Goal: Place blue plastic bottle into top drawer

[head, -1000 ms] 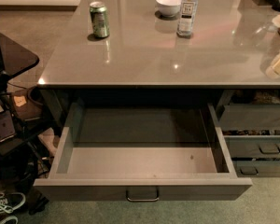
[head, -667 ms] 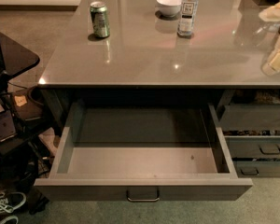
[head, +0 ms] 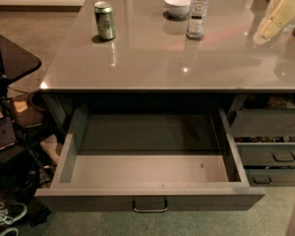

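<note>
The gripper has been moved further up the desk & nearer the blue plastic bottle, which stands to its left, untouched. Open or shut: fully open. The top drawer is pulled out, ready.

Gripper, upper right, above far corner of tabletop: pale cream-yellow, long blocky shape, smooth casing; a paler whitish section beside it.

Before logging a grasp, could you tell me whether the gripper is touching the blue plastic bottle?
Apart. The camera view shows the gripper at the far right, with bare countertop between it and the blue plastic bottle.
</note>
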Tool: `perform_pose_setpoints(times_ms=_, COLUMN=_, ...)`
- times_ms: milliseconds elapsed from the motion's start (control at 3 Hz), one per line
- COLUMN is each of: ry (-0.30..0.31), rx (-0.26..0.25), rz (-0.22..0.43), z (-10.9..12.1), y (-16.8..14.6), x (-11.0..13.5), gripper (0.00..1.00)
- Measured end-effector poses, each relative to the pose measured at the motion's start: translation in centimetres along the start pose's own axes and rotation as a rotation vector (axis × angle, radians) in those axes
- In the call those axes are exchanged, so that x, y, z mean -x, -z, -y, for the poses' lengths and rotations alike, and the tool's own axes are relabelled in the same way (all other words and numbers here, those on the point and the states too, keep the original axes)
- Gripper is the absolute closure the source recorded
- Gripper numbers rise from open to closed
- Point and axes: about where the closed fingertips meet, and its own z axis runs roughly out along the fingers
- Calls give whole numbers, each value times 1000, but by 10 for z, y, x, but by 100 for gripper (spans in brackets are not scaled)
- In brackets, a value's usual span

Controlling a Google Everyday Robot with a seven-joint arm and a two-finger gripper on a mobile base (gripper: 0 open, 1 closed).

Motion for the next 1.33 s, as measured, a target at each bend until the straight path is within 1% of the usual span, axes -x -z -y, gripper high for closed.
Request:
perform_pose_setpoints(times_ms=333, ry=1, rx=-14, rz=7, z=5, y=-4, x=2, gripper=0)
perform_pose_setpoints(times_ms=667, ry=-42, rx=-63, rz=44, z=17, y=-8, x=-5, gripper=0)
perform_pose_setpoints(times_ms=1000, ry=-108, rx=-207, rz=61, z=54, y=-5, x=-11, gripper=0)
perform_pose_setpoints(times_ms=1333, ry=-107, rx=-276, rz=82, z=72, y=-5, x=-6, gripper=0)
